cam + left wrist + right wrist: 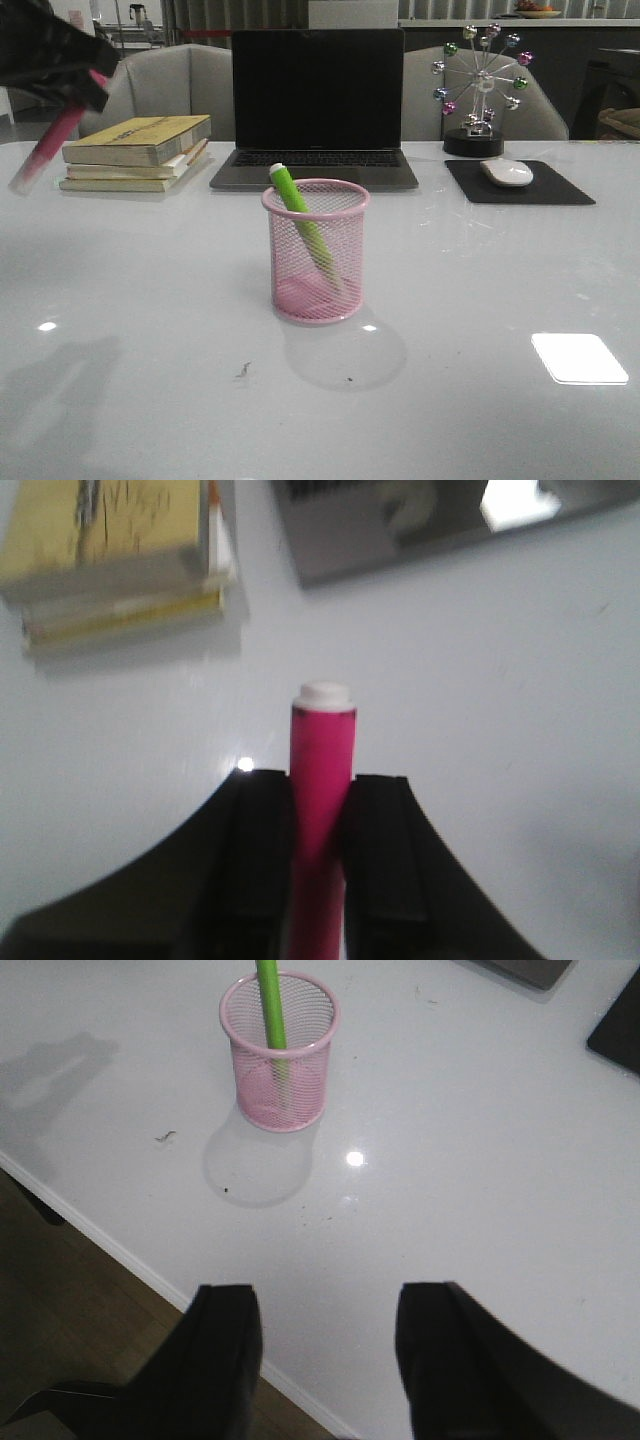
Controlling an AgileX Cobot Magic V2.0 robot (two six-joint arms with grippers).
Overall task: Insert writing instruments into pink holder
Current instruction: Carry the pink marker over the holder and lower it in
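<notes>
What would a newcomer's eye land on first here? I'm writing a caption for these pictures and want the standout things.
First, the pink holder at the middle of the white table, with the green marker leaning inside it, its pale end above the rim. Next, the pink marker clamped in the left gripper, held in the air at far left near the stacked books. The right gripper hangs open and empty at the table's near edge.

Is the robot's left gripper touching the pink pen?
Touching. In the left wrist view, the left gripper has both black fingers pressed against the pink pen, no gap.
</notes>
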